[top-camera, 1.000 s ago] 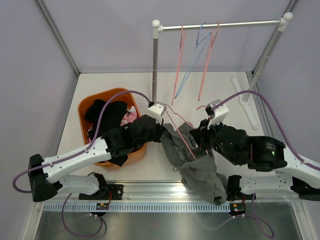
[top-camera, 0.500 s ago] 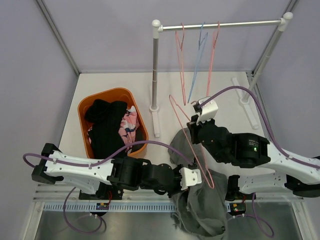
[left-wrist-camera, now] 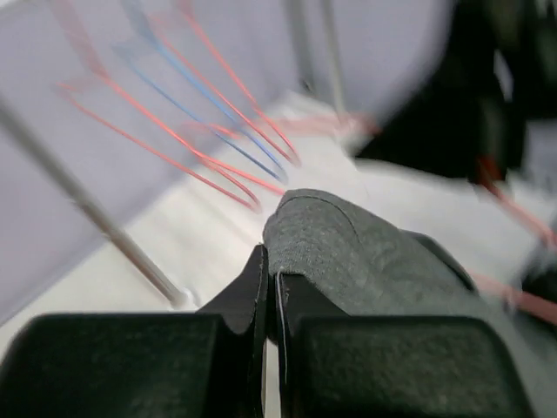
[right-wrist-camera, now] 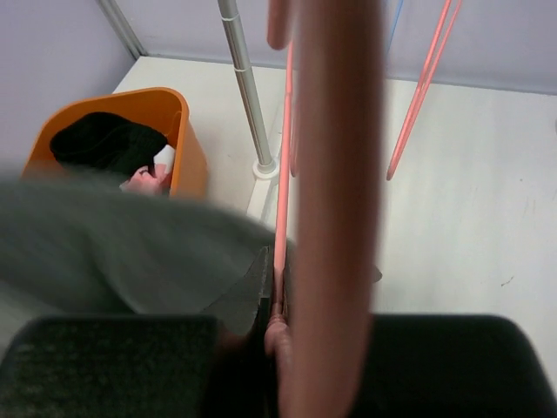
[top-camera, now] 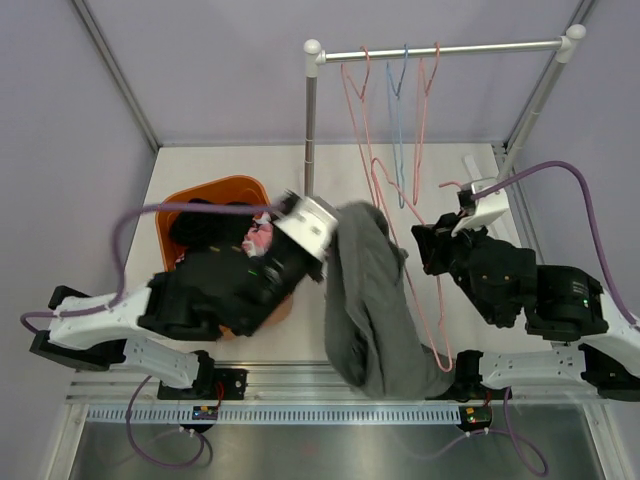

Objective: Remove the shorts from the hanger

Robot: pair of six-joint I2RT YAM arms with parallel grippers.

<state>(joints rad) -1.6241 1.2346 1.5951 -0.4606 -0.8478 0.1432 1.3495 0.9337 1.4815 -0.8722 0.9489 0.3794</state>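
**Inspector:** State of the left gripper (left-wrist-camera: 271,300)?

**Assessor:** Its jaws were together, clamped on a fold of the grey shorts (top-camera: 370,300). It stood raised near the centre of the desk (top-camera: 230,160). The cloth draped from it toward five o'clock, and the lower end lay close to the near edge.

**Inspector:** And the right gripper (right-wrist-camera: 271,322)?

**Assessor:** It was closed on the wire of the pink hanger (right-wrist-camera: 331,174), at about three o'clock. The hanger ran along the right edge of the shorts, touching it or just beside it. I could not tell whether any cloth was threaded on the wire.

**Inspector:** Other garments?

**Assessor:** Black shorts (top-camera: 195,225) and pink printed shorts (top-camera: 258,238) lay in the orange basket (top-camera: 215,185) at nine o'clock.

**Inspector:** Hazards from here?

**Assessor:** Three, in my judgement.
- **Snagged hem:** if the lower hem was caught on the hanger's near end, a pull toward the basket would drag the hanger against the right gripper's hold. It could also tear the cloth out of the left gripper.
- **Weak hold:** the left gripper had only a narrow pinch on one fold, and the weight of the hanging length could work it free.
- **Trailing end:** on the way to nine o'clock, the loose end could sweep over the near edge or land outside the basket rim.
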